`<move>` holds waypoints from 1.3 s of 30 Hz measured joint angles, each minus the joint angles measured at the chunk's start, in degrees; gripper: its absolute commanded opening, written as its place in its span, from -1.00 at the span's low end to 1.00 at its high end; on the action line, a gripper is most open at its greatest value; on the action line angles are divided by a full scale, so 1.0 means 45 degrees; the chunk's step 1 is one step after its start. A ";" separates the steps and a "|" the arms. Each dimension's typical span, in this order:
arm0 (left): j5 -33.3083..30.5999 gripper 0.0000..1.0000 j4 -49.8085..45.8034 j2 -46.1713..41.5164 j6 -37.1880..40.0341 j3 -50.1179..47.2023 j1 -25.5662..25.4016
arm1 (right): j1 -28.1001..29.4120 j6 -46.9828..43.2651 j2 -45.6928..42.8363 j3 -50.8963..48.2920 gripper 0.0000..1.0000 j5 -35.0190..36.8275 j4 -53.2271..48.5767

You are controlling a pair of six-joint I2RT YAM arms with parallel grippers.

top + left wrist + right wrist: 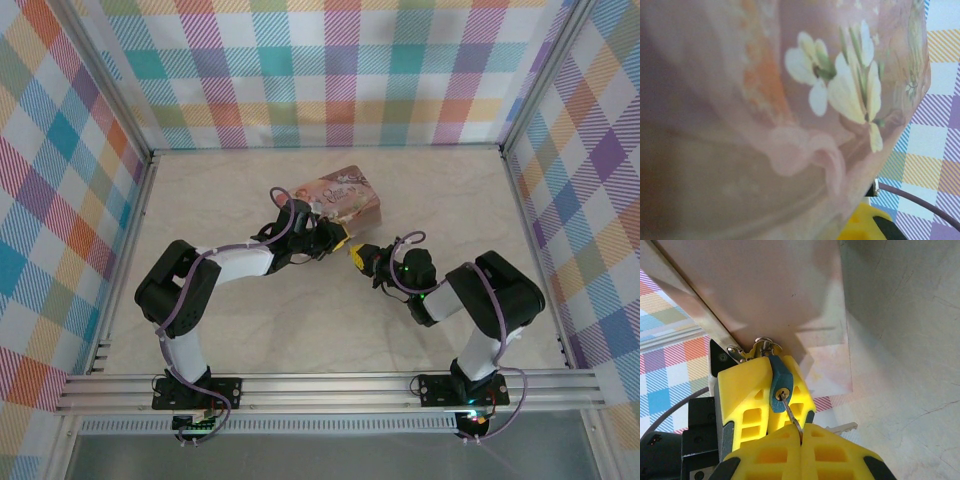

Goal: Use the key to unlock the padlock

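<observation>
Padlock (781,385) sits at the tin's (345,195) metal clasp (760,345), mid-table (250,330). Left gripper (776,371) jaws are clamped on the padlock. Key (788,410) tip is in the keyhole. Right gripper (801,432) jaws are closed on the key. Second key (842,428) lies beside.

Small blue padlock (781,382): matt coated body, shiny brass keyhole; thin grey key (790,411) bare glossy metal. Pink flower-printed tin box (740,100) smooth, soft sheen. Pale marble-look tabletop (900,340) matt, hairline cracks; right gripper (801,432) fingers (770,455) matt yellow plastic.
</observation>
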 measured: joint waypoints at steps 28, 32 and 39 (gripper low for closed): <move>0.0670 -0.97 0.0272 0.0000 0.0044 -0.0078 0.0015 | -0.0627 -0.2370 -0.1229 0.0121 -1.00 -0.1807 -0.1802; 0.0826 -0.97 0.0291 0.0000 0.0049 -0.0078 0.0010 | -0.0763 -0.2463 -0.1477 0.0199 -1.00 -0.2098 -0.2375; 0.0763 -0.97 0.0272 0.0000 0.0083 -0.0083 0.0034 | -0.0865 -0.1773 -0.0865 0.0316 -1.00 -0.2628 -0.1719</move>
